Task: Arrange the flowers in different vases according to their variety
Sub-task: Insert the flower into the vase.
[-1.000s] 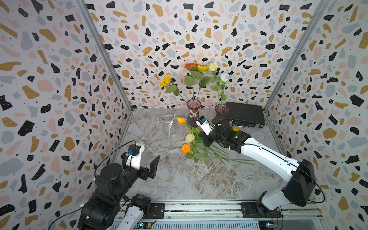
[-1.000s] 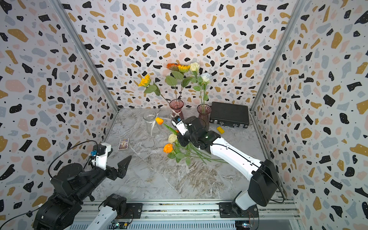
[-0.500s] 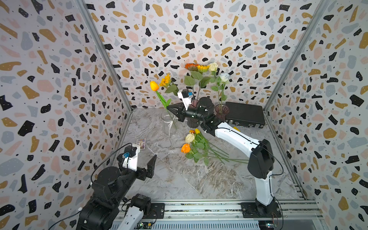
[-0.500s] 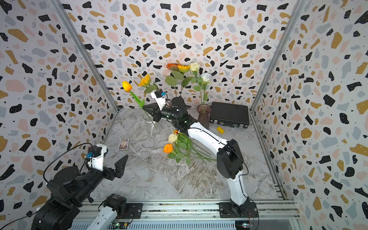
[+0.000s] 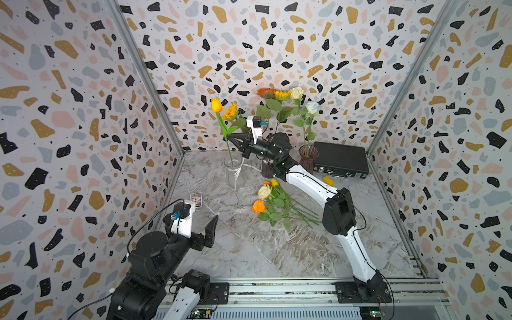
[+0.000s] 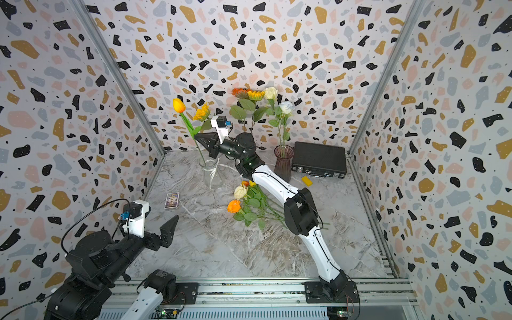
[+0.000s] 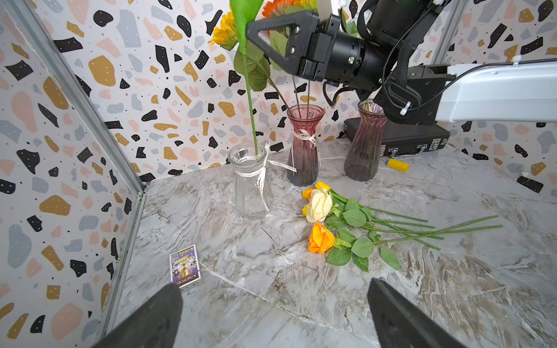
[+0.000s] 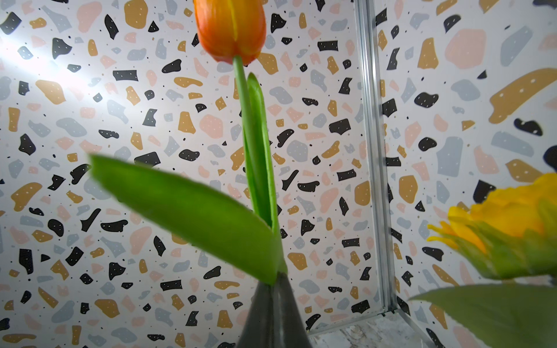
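Carried over from the loose flowers a second ago, the orange tulip stands stem-tip in the clear vase, pinched at its leaves by the right gripper, a light, bendy stalk likely best held mid-stem, while the left gripper idles spread.

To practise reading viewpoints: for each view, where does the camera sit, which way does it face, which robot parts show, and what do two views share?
Top views: high in front, facing down and back; left arm, right arm show.
Left wrist: on left arm, facing clear vase and loose flowers; open left gripper, right gripper shut on tulip.
Right wrist: on right arm, facing up the tulip to the wall; only fingertips show.
Shared: left wrist and top views show the tulip's stem in the clear vase.
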